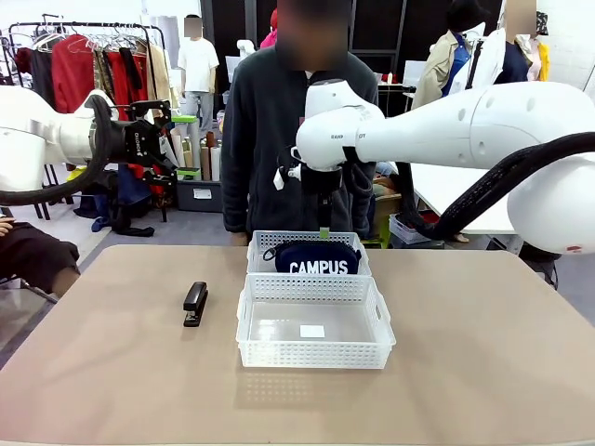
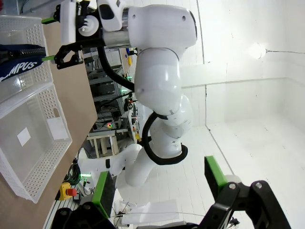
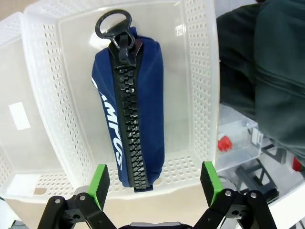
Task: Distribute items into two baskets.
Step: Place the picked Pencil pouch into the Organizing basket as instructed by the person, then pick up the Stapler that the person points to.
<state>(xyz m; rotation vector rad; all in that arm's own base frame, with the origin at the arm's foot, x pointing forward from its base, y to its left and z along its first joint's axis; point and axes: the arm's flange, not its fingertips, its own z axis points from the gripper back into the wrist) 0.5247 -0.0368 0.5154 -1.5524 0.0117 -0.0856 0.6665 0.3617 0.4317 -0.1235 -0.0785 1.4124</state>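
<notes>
- The blue pouch with "CAMPUS" on it lies in the far basket, the one closer to the person.
- In the right wrist view the pouch rests on its side along the floor of that basket. Its black zip faces up, and its ring pull points away from the camera.
- The right arm reaches over the middle of the counter. The right jaws hang just above the far basket, right over the pouch.
- The right jaws are wide open, hold nothing and do not touch the pouch.
- The near basket touches the far one. It has a small white label on its floor.
- The black stapler lies flat on the counter, just beside the near basket on the robot's left.
- The left arm is up high on the left, well away from the baskets and the stapler.
- The left jaws are wide open too, with nothing between them.
</notes>
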